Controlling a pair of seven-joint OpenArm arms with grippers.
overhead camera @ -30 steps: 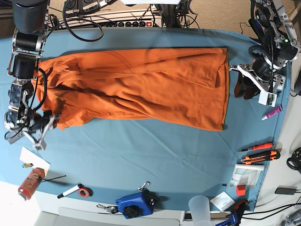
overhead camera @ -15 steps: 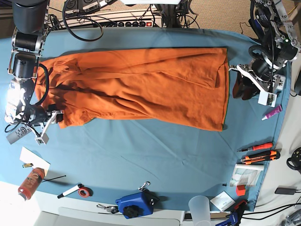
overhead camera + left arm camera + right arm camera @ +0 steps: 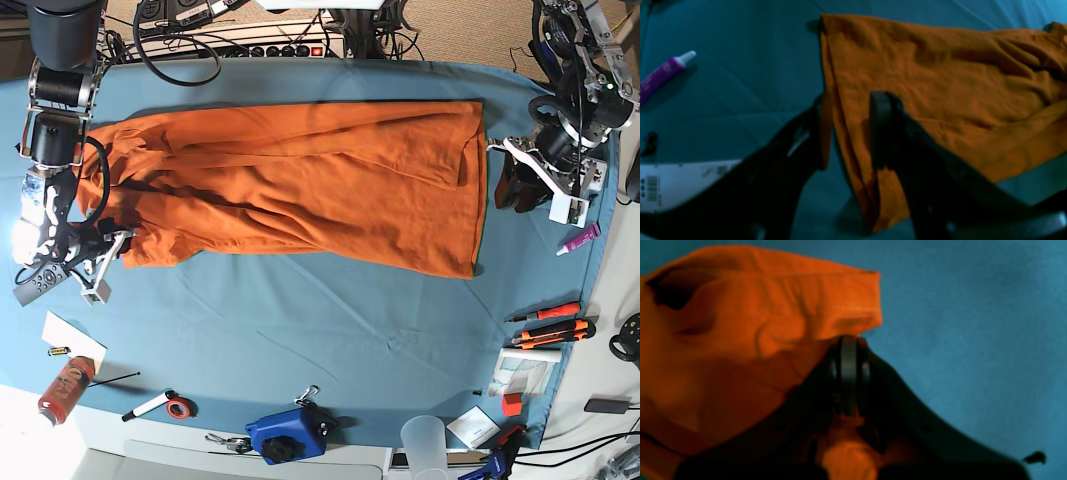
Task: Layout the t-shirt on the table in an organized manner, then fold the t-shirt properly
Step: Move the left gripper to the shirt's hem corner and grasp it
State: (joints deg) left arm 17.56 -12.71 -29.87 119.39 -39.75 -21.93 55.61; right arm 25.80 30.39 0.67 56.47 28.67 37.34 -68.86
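At table's (image 3: 300, 320) end, right gripper (image 3: 848, 373) has apparently clamped t-shirt (image 3: 300, 180) sleeve; left gripper (image 3: 848, 130) stays spread.

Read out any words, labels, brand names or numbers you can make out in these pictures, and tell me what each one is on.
No text can be read.
White label under the left arm: barcode and small print, too blurred to read.
Purple tube: print too blurred to read.
Red can at the table edge: markings too small to read.
Small white card: too small to read.
T-shirt: plain, no print.
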